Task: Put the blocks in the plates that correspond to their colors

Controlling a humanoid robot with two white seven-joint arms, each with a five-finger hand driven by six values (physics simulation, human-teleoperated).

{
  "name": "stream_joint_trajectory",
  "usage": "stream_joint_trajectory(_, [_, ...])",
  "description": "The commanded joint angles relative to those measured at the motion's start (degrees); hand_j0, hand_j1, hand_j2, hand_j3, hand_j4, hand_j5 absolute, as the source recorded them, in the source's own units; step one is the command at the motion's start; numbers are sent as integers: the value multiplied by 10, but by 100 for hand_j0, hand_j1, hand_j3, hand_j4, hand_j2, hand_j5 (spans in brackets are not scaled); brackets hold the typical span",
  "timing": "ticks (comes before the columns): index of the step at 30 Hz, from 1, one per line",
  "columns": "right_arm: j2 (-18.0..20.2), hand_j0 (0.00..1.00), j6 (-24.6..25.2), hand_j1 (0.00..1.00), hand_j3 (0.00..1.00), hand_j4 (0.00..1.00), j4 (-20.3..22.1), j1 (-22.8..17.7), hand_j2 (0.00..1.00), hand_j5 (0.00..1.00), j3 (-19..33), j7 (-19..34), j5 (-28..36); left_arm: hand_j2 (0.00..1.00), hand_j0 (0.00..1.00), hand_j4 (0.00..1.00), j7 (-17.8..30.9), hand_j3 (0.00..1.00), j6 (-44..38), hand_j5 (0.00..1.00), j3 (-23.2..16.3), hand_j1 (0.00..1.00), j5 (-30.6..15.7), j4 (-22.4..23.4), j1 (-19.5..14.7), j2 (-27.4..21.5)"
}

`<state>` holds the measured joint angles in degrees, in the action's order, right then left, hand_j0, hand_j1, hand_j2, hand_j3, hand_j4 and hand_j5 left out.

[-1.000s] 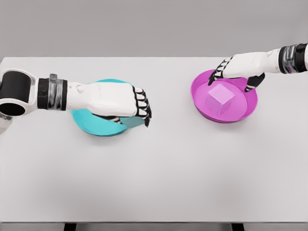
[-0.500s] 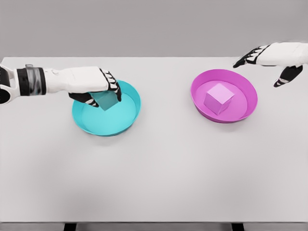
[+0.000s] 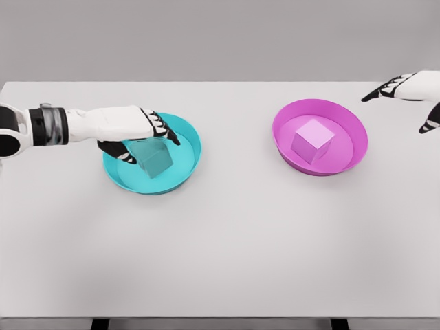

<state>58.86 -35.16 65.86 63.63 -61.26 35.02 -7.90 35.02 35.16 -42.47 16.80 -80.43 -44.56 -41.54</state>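
Observation:
A teal block [image 3: 155, 158] lies inside the teal plate [image 3: 191, 152] on the table's left side. My left hand [image 3: 149, 145] hovers just above it with fingers spread, thumb on the block's left and the other fingers over its top right; it no longer grips the block. A magenta block [image 3: 313, 140] rests in the magenta plate [image 3: 284, 141] at the right. My right hand [image 3: 399, 110] is open at the far right edge, away from the magenta plate, partly cut off by the frame.
The white table [image 3: 227, 234] stretches wide in front of both plates, with its front edge near the bottom of the view. A grey wall stands behind the table.
The left hand has opened and the teal block has dropped into the teal plate. The right hand has drawn further right and away from the magenta plate.

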Motion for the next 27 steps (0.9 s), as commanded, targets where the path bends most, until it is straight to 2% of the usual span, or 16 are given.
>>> stream_joint_trajectory(1, [1,100,2,100,100,100,-1,0,100,100,0,0,3,100,100,100,0,100,-2,100,2,100,-4,-1,0,1])
stream_joint_trajectory(5, [1,100,2,100,100,100,-1,-4,100,100,-2,0,3,100,100,100,0,100,-2,100,5,100,-5,-8,-2,-1])
stream_joint_trajectory(7, [0,100,2,100,100,100,-1,-9,100,100,-2,0,4,100,100,100,0,100,-2,100,38,100,-19,-29,4,-16])
stream_joint_trajectory(10, [-16,100,2,100,100,100,3,1,100,100,3,0,5,100,100,100,0,100,-2,100,107,100,-128,-62,51,-59])
stream_joint_trajectory(14, [-16,100,2,100,100,100,3,1,100,100,3,0,6,100,100,100,0,100,-2,100,122,100,-238,-65,54,-104])
stream_joint_trajectory(17, [-16,100,2,100,100,100,4,1,100,100,3,0,6,100,100,100,0,100,-2,100,123,100,-251,-68,107,-119])
stream_joint_trajectory(20, [-13,100,2,100,100,100,4,1,100,100,3,0,6,100,100,100,0,100,-2,100,124,100,-260,-68,134,-137])
stream_joint_trajectory(22, [-14,100,2,100,100,100,4,1,100,100,3,0,6,100,100,100,0,100,-2,100,124,100,-286,-68,165,-153])
stream_joint_trajectory(27, [-16,100,2,100,100,100,8,4,100,100,3,0,6,100,100,100,0,100,-2,100,124,100,-285,-67,174,-157])
